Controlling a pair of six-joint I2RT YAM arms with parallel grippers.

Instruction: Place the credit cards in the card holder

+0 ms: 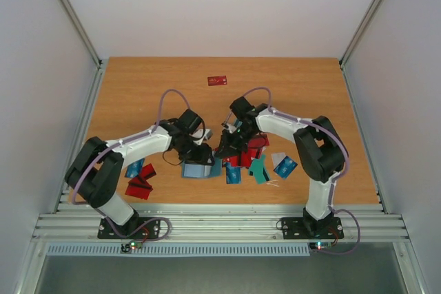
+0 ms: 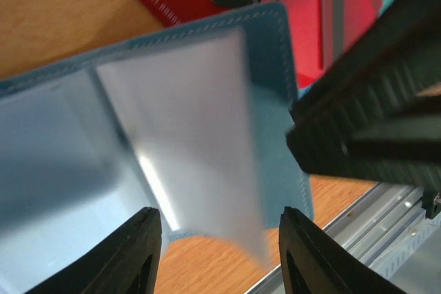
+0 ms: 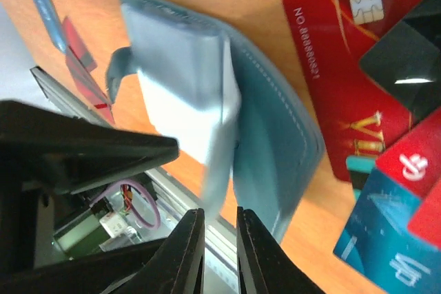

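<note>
- While both arms reach inward in the top view, the card holder (image 1: 198,169) stands open just below the left gripper (image 1: 198,151). The credit cards (image 1: 241,163) are heaped just right of it, under the right gripper (image 1: 226,146).
- Left wrist: the jaws are half-spread and grip nothing. A pale pocket leaf (image 2: 200,135) hangs between them; closing there would steady it.
- Right wrist: the fingers (image 3: 193,253) are nearly together, opening after letting go of that leaf's edge. Peel it gently to widen the slot before fetching a card.

Top camera looks down; both close wrist views share card holder (image 2: 207,101)
</note>
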